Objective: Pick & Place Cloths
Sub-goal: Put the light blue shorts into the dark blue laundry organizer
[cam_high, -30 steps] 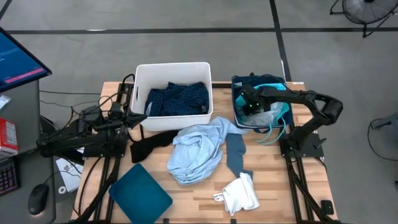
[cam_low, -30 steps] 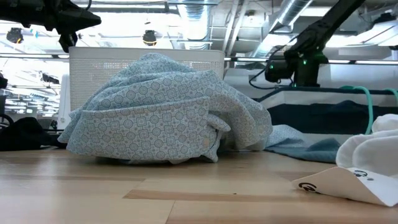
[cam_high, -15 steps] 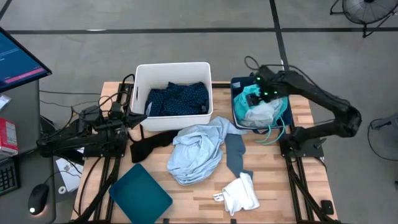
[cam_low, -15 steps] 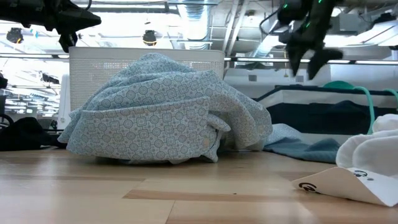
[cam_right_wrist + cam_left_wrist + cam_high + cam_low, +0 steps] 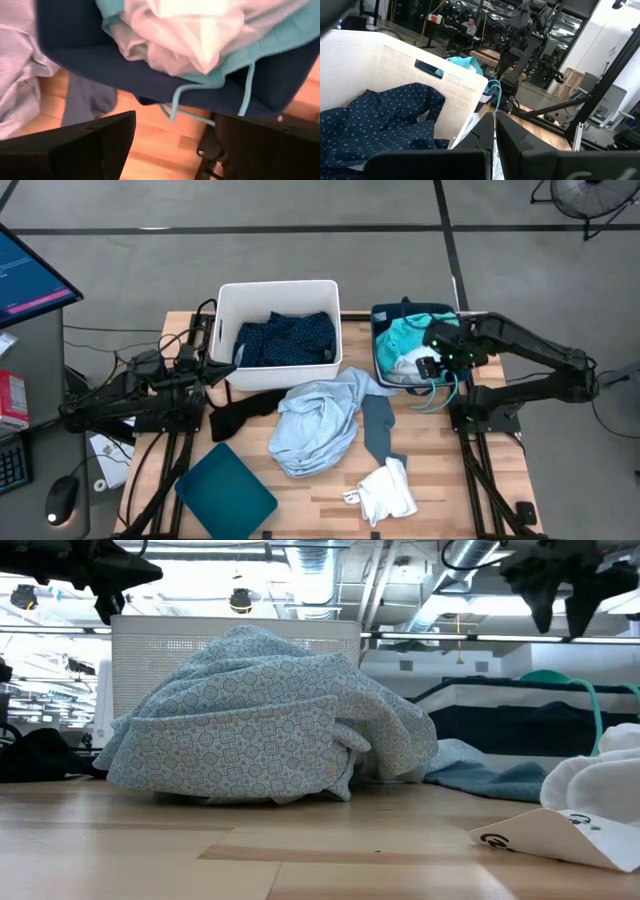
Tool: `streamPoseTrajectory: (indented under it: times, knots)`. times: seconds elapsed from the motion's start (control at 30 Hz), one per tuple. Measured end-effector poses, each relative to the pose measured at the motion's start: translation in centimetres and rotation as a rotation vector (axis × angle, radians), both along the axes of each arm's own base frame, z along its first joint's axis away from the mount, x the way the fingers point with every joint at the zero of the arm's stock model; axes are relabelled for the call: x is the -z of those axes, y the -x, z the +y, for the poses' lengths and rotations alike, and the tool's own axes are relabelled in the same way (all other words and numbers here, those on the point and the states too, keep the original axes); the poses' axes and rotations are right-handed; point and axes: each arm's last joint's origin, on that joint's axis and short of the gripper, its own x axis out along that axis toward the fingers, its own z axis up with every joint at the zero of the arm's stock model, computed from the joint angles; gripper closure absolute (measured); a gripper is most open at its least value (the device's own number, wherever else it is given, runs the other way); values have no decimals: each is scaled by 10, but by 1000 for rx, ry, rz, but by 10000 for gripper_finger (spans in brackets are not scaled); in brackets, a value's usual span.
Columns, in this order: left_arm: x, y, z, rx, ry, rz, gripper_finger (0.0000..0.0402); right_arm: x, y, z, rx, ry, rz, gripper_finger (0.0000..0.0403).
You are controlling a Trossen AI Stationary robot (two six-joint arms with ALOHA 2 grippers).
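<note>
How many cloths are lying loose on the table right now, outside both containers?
4: pale blue shirt at centre, black cloth on its left, slate-grey cloth on its right, white cloth near the front edge. Others may lie hidden underneath.

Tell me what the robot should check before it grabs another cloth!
1. Right end effector empty and open: ok, wide gap, nothing held.
2. Right end effector clear of the teal tub: ok, raised above its edge.
3. Pale blue cloth free to grab: ok, nothing on it.
4. Left end effector out of the way: ok, beside the white bin.
5. White cloth reachable: cannot tell.
</note>
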Motion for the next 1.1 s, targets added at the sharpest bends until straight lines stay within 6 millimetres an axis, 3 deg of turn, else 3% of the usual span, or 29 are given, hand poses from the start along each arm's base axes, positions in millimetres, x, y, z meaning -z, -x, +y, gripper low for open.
streamPoseTrajectory:
  times: [0.4, 0.8, 1.1]
  knots:
    - [0, 0, 0, 4, 0, 0, 401, 57, -4, 32, 71, -19, 200, 137]
    - [0, 0, 0, 3, 0, 0, 401, 63, -12, 68, 233, 153, 100, 137]
    - [0, 0, 0, -1, 0, 0, 401, 103, -29, 70, 269, 256, 213, 138]
